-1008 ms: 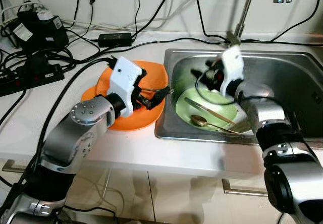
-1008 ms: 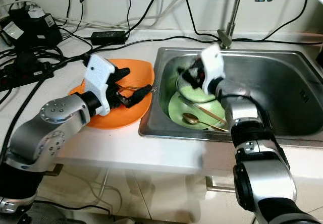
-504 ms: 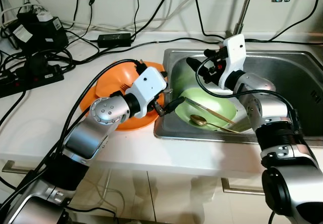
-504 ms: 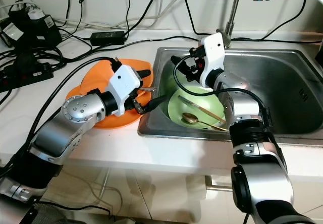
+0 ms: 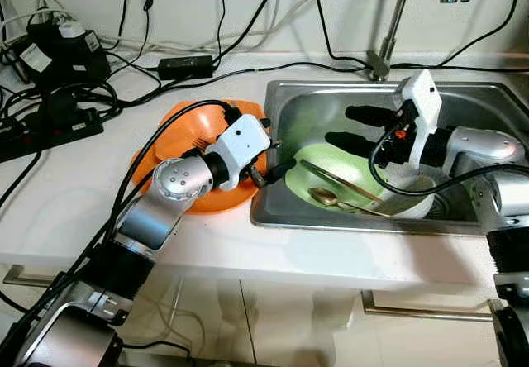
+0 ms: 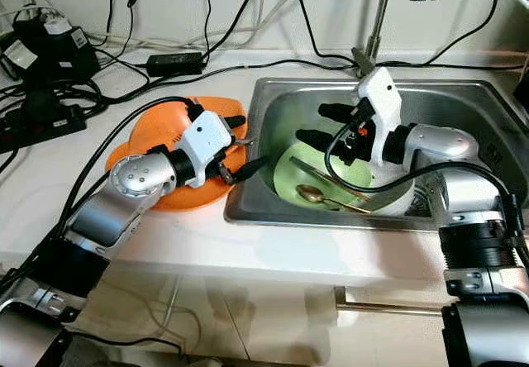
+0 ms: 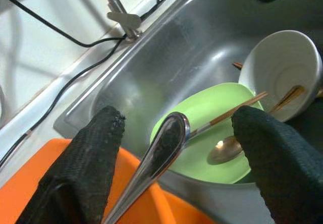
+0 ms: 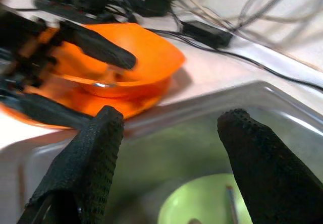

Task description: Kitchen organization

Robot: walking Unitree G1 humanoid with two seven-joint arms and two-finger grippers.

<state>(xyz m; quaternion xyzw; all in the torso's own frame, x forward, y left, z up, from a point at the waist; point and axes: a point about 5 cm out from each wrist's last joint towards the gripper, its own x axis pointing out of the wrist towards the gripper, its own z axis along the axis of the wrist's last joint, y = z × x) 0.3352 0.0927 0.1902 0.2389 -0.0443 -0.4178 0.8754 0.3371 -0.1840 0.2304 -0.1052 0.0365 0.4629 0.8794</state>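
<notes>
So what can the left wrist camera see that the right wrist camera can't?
The left wrist view gives you the white bowl, the tap's base, a gold spoon lying on the plate, and a silver handle poking up between the fingers. The right wrist view gives you instead the left pincer by the orange bowl, plus a black power brick and cables on the counter. Both share the green plate, the orange bowl and the steel sink.
</notes>
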